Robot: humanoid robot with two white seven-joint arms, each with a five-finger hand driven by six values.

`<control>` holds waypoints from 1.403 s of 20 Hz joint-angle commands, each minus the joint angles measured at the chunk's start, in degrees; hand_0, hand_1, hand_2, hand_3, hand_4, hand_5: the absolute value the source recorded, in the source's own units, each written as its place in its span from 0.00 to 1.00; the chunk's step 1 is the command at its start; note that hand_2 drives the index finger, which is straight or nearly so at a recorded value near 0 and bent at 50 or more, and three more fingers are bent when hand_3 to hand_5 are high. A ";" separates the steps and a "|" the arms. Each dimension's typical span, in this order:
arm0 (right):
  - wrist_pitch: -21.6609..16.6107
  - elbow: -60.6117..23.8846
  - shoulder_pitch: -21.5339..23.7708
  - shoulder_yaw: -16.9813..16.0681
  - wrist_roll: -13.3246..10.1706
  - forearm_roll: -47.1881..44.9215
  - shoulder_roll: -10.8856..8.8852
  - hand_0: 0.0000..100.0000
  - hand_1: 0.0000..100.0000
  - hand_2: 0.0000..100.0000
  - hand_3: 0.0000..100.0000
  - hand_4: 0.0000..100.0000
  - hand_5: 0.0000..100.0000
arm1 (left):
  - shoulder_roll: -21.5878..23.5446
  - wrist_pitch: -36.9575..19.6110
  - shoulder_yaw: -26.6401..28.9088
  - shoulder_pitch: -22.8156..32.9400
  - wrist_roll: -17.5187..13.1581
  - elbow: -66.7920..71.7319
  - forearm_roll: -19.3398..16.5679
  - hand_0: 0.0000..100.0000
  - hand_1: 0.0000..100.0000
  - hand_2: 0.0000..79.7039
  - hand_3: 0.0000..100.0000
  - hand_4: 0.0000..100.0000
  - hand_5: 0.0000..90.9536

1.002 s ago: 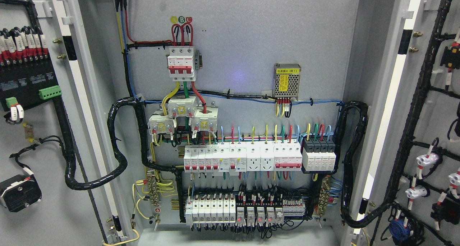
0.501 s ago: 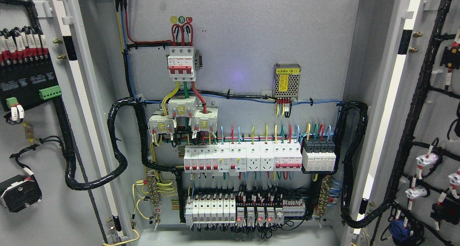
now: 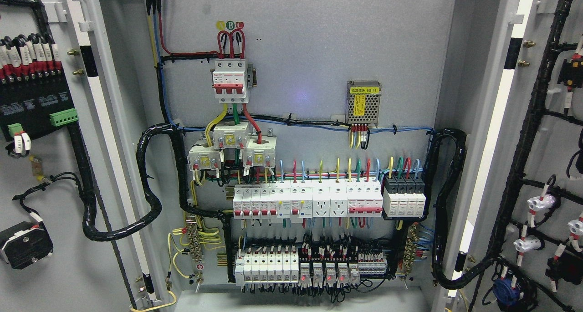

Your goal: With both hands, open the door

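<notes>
Grey metal cabinet back panel (image 3: 319, 52), evenly lit, with a faint purple glare spot

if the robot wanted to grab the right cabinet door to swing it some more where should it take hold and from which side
Probably the right door's free vertical edge, out of view to the right. It runs tall and narrow, so fingers could wrap it from the cabinet-interior side, thumb on the opposite face. Stay on a bare stretch, clear of the black wire loom on the door's inner face. Neither hand is in view.

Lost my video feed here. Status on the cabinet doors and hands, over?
Neither hand in view. Left door and right door both swung wide open, cabinet interior fully exposed. Nothing blocking the opening.
</notes>
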 commanded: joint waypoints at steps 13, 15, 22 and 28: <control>10.15 26.89 -2.79 0.24 -9.46 10.10 6.21 0.19 0.00 0.00 0.00 0.00 0.00 | -6.56 16.05 -1.67 -19.62 -0.86 46.33 -7.70 0.00 0.00 0.00 0.00 0.00 0.00; 11.28 27.33 -2.79 0.24 -10.16 10.10 6.21 0.19 0.00 0.00 0.00 0.00 0.00 | -7.44 16.05 -1.50 -19.63 -1.13 46.87 -10.77 0.00 0.00 0.00 0.00 0.00 0.00; 12.44 27.51 -2.79 -0.02 -10.96 10.01 7.26 0.19 0.00 0.00 0.00 0.00 0.00 | -9.46 16.13 -1.06 -19.01 -0.95 47.74 -17.64 0.00 0.00 0.00 0.00 0.00 0.00; 12.35 27.42 -2.79 -0.02 -10.96 10.01 7.35 0.19 0.00 0.00 0.00 0.00 0.00 | -11.66 16.05 -1.15 -19.01 3.95 47.48 -17.73 0.00 0.00 0.00 0.00 0.00 0.00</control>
